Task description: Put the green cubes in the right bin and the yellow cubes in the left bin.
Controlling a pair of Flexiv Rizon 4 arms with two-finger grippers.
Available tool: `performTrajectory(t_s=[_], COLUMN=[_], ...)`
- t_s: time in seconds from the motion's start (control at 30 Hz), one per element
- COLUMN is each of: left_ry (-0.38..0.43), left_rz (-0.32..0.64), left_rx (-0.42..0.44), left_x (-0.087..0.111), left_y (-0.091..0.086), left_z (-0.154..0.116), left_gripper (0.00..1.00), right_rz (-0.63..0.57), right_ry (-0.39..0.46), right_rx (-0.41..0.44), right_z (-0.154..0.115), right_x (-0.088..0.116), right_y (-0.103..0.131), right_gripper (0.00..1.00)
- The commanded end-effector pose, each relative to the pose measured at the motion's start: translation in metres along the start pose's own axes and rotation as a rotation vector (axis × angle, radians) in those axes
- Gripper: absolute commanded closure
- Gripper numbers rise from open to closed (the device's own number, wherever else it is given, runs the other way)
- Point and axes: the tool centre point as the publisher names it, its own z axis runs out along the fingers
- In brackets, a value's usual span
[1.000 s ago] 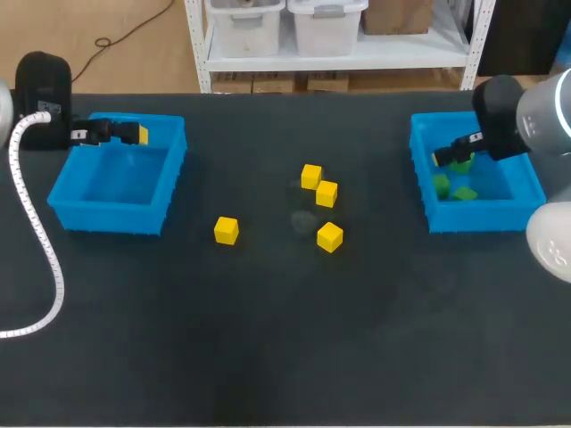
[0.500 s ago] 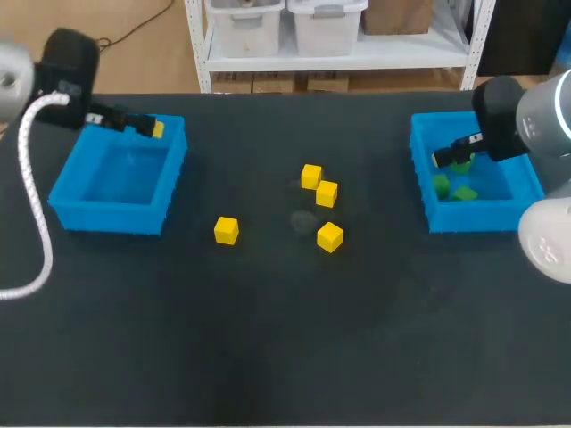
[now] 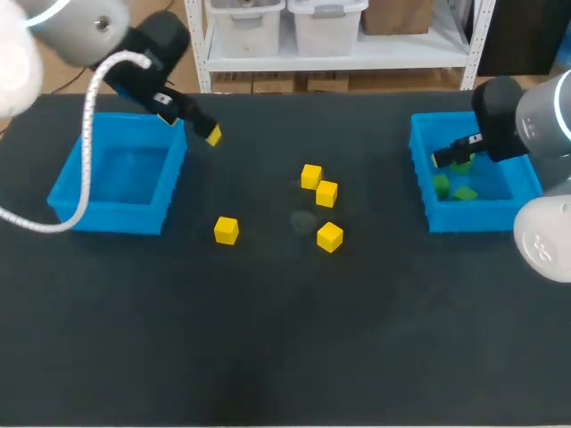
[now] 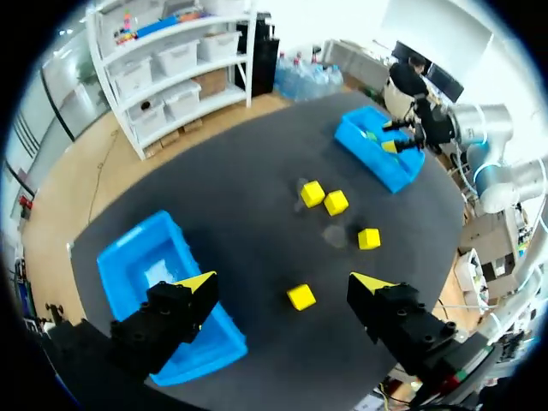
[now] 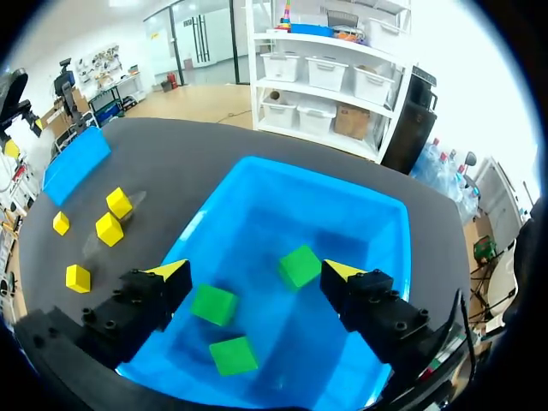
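The dark desk carries two blue bins, the left bin near its left edge and the right bin near its right edge. The left arm comes in from the far left corner and crosses above the left bin's far right corner. The right arm comes in from the right, above the right bin.

The left end effector hangs over bare desk just beside the left bin. In its wrist view the left end effector is released, its fingers spread wide and gripping nothing. The right end effector is also released and hovers over the right bin.

Three green cubes lie on the right bin's floor, none touched by a finger. Four yellow cubes sit on the desk between the bins. Two touch at their corners, a third is near them, and the fourth stands apart, nearer the left bin.
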Motion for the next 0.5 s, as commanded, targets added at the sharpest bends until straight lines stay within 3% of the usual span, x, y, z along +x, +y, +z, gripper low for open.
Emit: performTrajectory(t_s=[0.03, 0.5], left_ry=[0.151, 0.366], left_rz=[-0.007, 0.032], left_rx=[0.005, -0.032], left_x=[0.001, 0.034], left_y=[-0.004, -0.016], left_z=[0.011, 0.085], left_gripper=[0.0, 0.0], right_rz=[0.001, 0.001], right_ry=[0.001, 0.001], right_rx=[0.0, 0.0], right_z=[-0.001, -0.001], right_x=[0.0, 0.0], right_y=[0.0, 0.0], right_gripper=[0.0, 0.0])
